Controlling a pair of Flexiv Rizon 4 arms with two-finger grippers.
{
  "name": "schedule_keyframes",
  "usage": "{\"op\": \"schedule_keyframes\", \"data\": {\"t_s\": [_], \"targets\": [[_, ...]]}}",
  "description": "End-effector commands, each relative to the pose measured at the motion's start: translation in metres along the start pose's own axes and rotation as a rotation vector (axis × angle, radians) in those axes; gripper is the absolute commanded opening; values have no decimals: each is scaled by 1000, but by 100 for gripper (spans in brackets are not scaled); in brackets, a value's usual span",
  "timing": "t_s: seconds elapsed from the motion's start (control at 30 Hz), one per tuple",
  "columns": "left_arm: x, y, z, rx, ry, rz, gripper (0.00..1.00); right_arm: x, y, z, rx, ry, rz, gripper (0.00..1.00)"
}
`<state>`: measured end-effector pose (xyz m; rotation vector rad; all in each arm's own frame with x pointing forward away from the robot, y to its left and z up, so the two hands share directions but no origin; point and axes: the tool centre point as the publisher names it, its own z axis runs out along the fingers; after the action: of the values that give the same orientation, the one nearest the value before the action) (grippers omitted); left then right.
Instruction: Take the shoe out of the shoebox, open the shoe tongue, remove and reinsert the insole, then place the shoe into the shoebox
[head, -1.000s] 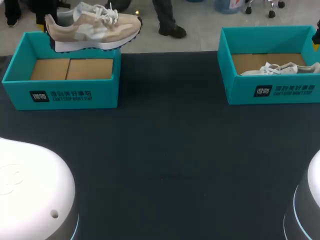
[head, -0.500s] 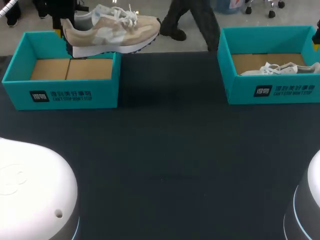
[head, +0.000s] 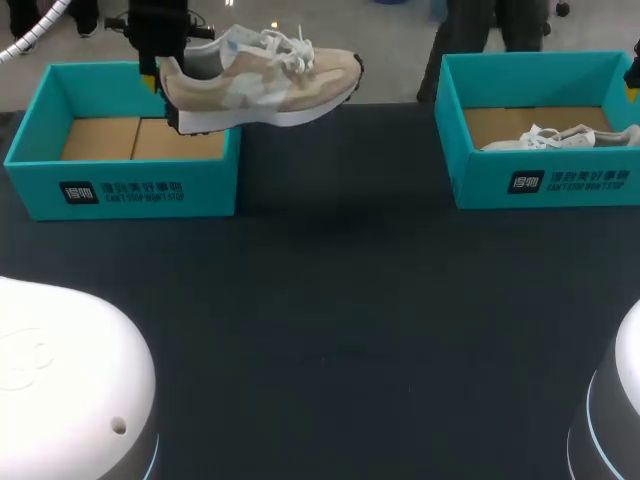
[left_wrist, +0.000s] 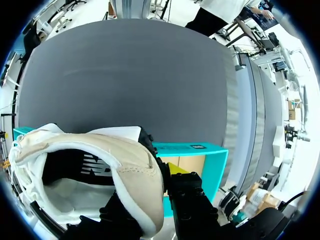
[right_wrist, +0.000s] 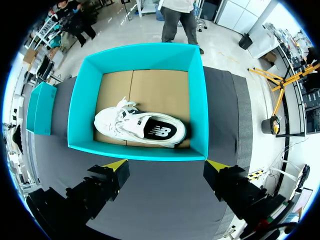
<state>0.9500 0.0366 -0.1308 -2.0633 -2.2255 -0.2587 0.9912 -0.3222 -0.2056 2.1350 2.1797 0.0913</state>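
Observation:
A beige and white shoe (head: 262, 80) hangs in the air over the right wall of the left teal shoebox (head: 120, 190), toe pointing right. My left gripper (head: 160, 72) is shut on its heel; in the left wrist view the heel collar (left_wrist: 135, 165) sits between the fingers of my left gripper (left_wrist: 150, 187), with the teal shoebox (left_wrist: 200, 150) below. My right gripper (right_wrist: 167, 167) stands open above the near wall of the right shoebox (right_wrist: 197, 100). A white shoe (right_wrist: 140, 129) lies inside that box, also seen as the white shoe (head: 560, 137) in the head view.
The dark table mat (head: 330, 300) stretches between the two boxes and toward the front. The left box shows only its cardboard floor (head: 140, 138). My arms' white bases fill the front corners (head: 60, 380).
My left gripper has carried the beige shoe to the right, from above the left box toward its right wall and the table's middle. The right arm has kept still.

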Motion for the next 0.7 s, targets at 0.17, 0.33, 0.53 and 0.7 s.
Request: {"op": "schedule_keyframes", "data": {"t_s": [0.17,0.33,0.53,0.7], "targets": [[-46,-36,-12,-23,-13,-22,0,0,1,0,2,-1,0,100],[-76,-63,-17,-18,9,3,0,0,1,0,2,-1,0,100],[-99,-98,-26,-11,-10,24,0,0,1,0,2,-1,0,100],[-109,-129,-26,-12,-6,44,0,0,1,0,2,-1,0,100]]}}
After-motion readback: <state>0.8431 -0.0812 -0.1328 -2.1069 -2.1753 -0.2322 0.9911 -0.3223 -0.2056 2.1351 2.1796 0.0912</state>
